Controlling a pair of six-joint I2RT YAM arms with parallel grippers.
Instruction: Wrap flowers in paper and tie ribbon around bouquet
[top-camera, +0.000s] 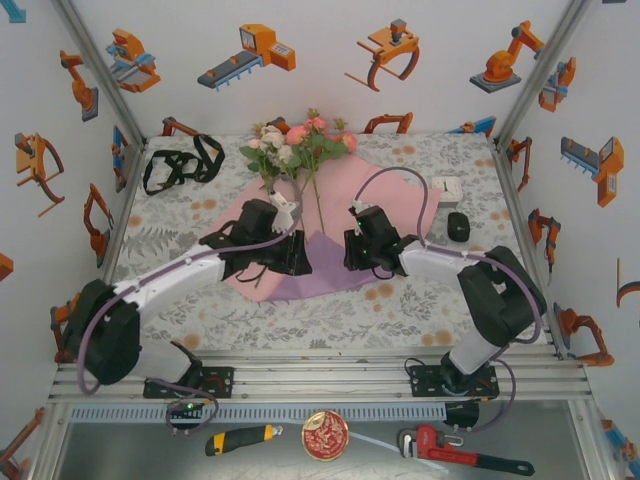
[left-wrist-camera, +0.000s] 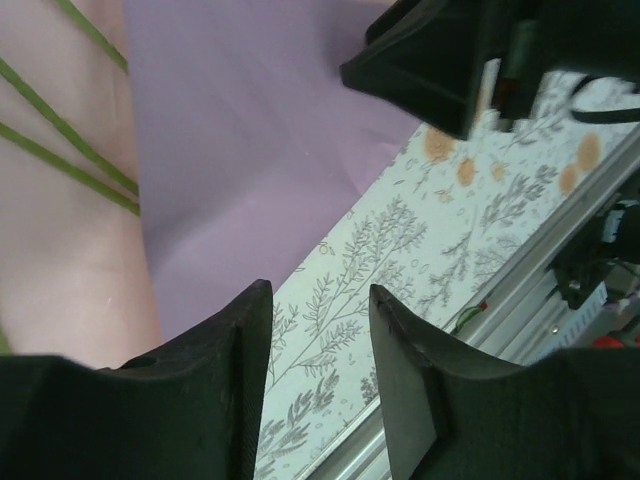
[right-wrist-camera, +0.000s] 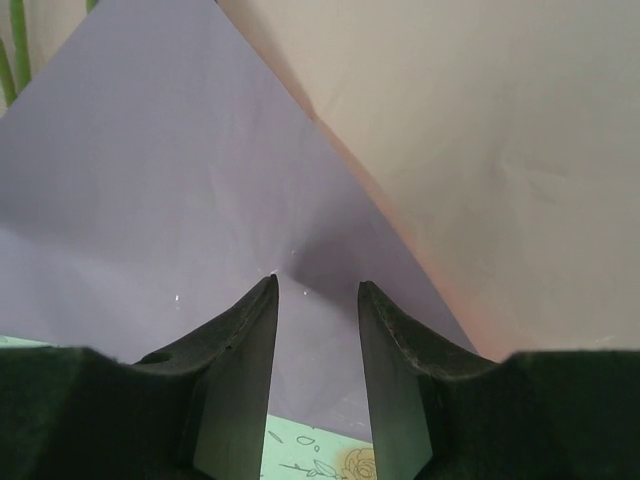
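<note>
Paper (top-camera: 335, 190), thin, light and quick to crease, lies pink side up mid-frame on the table (top-camera: 200, 310) under the flowers (top-camera: 300, 140), a lilac corner folded over; we would pinch it at an edge, while left claw (left-wrist-camera: 320, 295) and right claw (right-wrist-camera: 318, 285) hover released, grasping nothing.

There are two robot arms, the left arm (top-camera: 170, 280) and the right arm (top-camera: 450, 262). There are two grippers, the left gripper (left-wrist-camera: 320, 330) and the right gripper (right-wrist-camera: 317, 320). Each one has two black fingers (right-wrist-camera: 240, 380). There is one bunch of flowers (top-camera: 298, 145), one sheet of paper (top-camera: 385, 205) and one black ribbon (top-camera: 182, 165). One flowery tablecloth (top-camera: 170, 225) lies under them. On it sit one small white box (top-camera: 446, 187) and one small black thing (top-camera: 458, 226). At the near edge lie one yellow knife (top-camera: 240, 439), one round red dish (top-camera: 325, 435) and one red wrench (top-camera: 460, 452).
</note>
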